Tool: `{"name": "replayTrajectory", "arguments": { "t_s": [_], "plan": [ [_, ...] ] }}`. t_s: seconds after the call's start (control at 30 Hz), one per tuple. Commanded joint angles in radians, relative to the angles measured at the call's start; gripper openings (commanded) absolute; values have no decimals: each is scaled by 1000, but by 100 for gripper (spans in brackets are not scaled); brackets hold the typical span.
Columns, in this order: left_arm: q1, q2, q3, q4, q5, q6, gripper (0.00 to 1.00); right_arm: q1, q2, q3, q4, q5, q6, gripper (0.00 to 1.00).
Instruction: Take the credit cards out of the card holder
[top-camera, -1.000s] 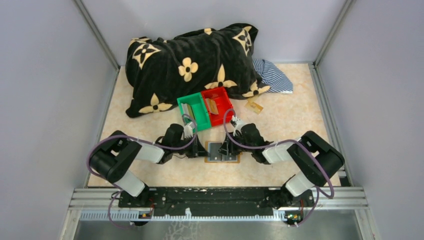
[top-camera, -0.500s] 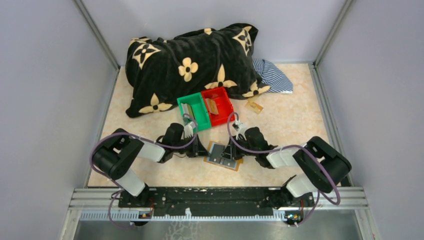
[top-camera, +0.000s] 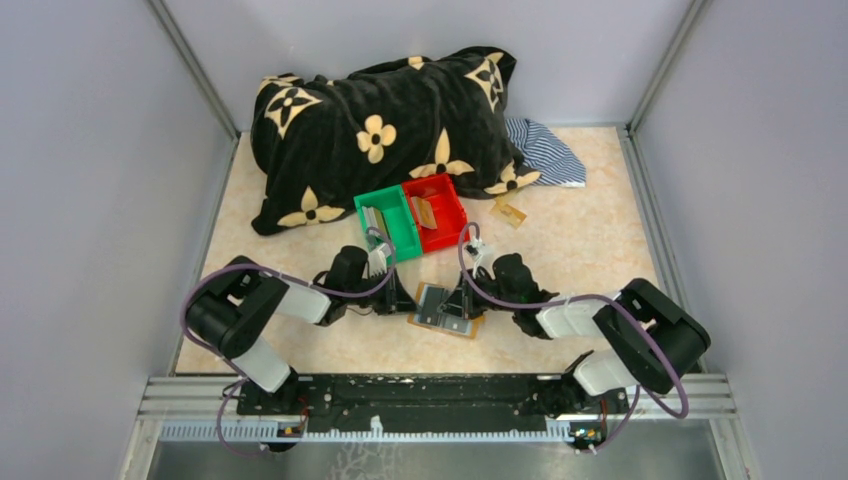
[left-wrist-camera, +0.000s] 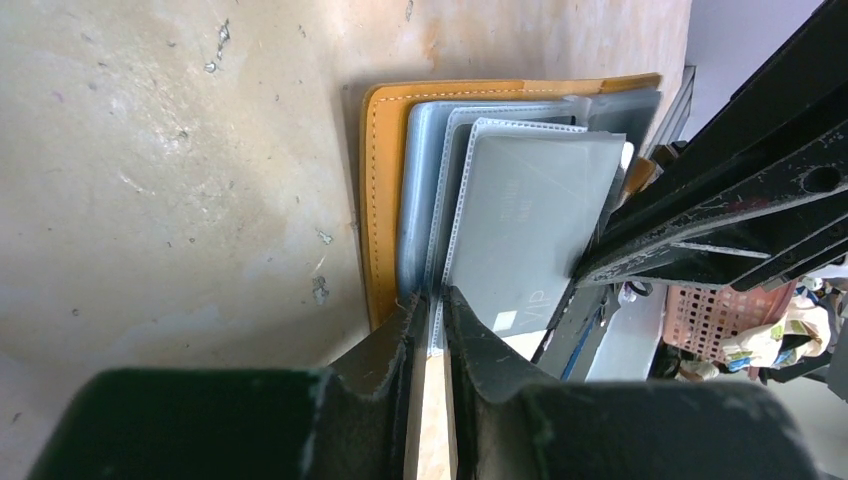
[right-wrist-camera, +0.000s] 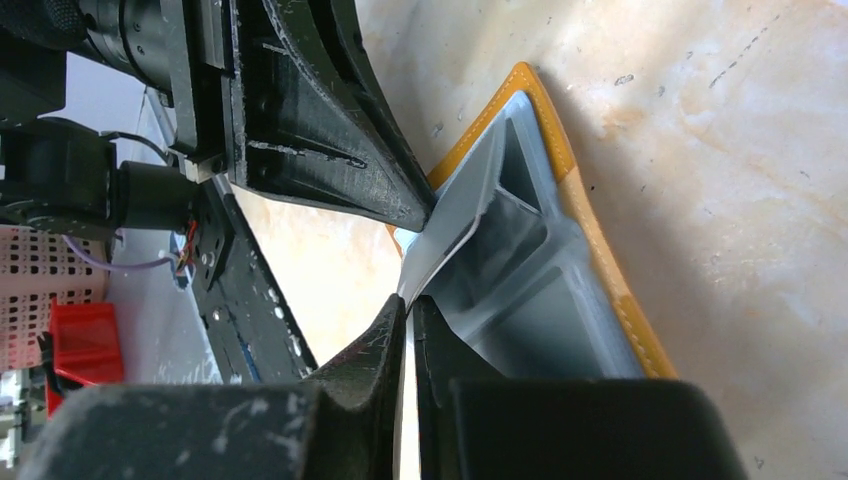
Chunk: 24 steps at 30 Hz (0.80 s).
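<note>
**A:** The card holder (top-camera: 445, 308) lies spread open, tan leather down, close to the near edge of the surface (top-camera: 600, 220). It sits about midway between the left and right edges and a little askew.

**B:** And both arms are right on it. The left tool (left-wrist-camera: 430, 312) is pinched tight on the rim of a clear pocket at the holder's left side.

**A:** The left wrist view shows a silvery grey card (left-wrist-camera: 530, 230) in the top pocket, with "VIP" printed on it.

**B:** Over to the right tool (right-wrist-camera: 405, 305): its jaws are almost together, clamping a thin grey leaf (right-wrist-camera: 455, 215) that curls up off the holder. Card or pocket flap? He can't tell from here.

**A:** The two tools' tips are a short way apart over the holder.

**B:** Just beyond it, toward the middle of the surface, a green bin (top-camera: 388, 222) and a red bin (top-camera: 440, 208) sit side by side, touching. There are greyish cards in the green one and a gold-tan card (top-camera: 425, 212) in the red.

**A:** A black cushion (top-camera: 385, 130) with tan flowers fills the far edge toward the far left corner. A striped cloth (top-camera: 545, 150) peeks out at its right end.
</note>
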Motion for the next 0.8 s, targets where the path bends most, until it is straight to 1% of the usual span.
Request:
{"name": "replayTrajectory", "arguments": {
  "t_s": [0.0, 0.17, 0.27, 0.4, 0.57, 0.67, 0.77],
  "plan": [
    [-5, 71, -35, -157, -118, 56, 19, 18, -15, 4, 75, -34, 7, 1],
    [-6, 77, -30, -155, -115, 53, 19, 18, -49, 18, -6, -5, -28, 0],
    [-6, 54, -37, -145, -109, 48, 19, 7, -56, 19, -46, 11, -55, 0],
    [-5, -57, -52, -146, -118, 47, 19, -24, 3, 20, -36, -30, -79, 0],
    [-5, -232, -22, -260, -175, 89, 19, -47, 93, 39, -1, -90, -97, 0],
    [-5, -277, 22, -318, -195, 114, 19, -54, 128, 51, 16, -117, -99, 0],
    [-5, -277, 51, -324, -182, 118, 19, -55, 140, 59, 20, -135, -97, 0]
  ]
}}
